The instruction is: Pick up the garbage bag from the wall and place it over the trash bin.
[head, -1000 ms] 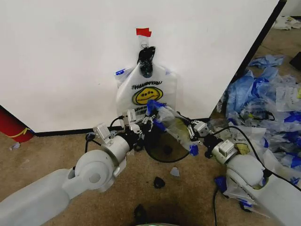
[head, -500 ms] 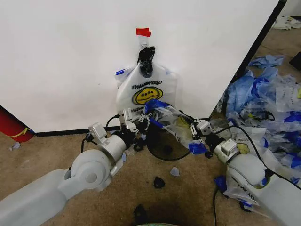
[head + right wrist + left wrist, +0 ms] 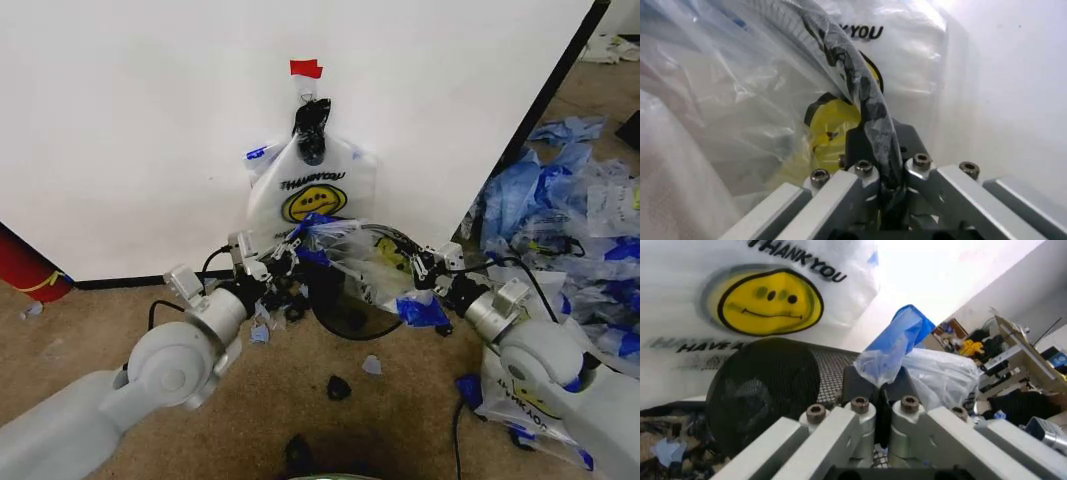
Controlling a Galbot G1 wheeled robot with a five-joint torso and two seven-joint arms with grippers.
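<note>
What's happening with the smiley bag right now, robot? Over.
Left gripper and right gripper shut on garbage bag, stretched open above trash bin. Second bag hangs on wall. Nothing blocking.

Bare carpet (image 3: 400, 420) below trash bin (image 3: 345, 310); wall (image 3: 150, 130) just behind.

The thin, translucent white plastic garbage bag (image 3: 355, 255), crinkled and faintly glossy, has a blue edge pinched in the left tool (image 3: 283, 262) and a clear, black-printed part in the right tool (image 3: 428, 270), both of matt silvery metal with bolt heads. Between the tools sits the round black wire-mesh trash bin (image 3: 345, 305). Behind, the flat white wall (image 3: 150, 130) looks smooth and matt.
</note>
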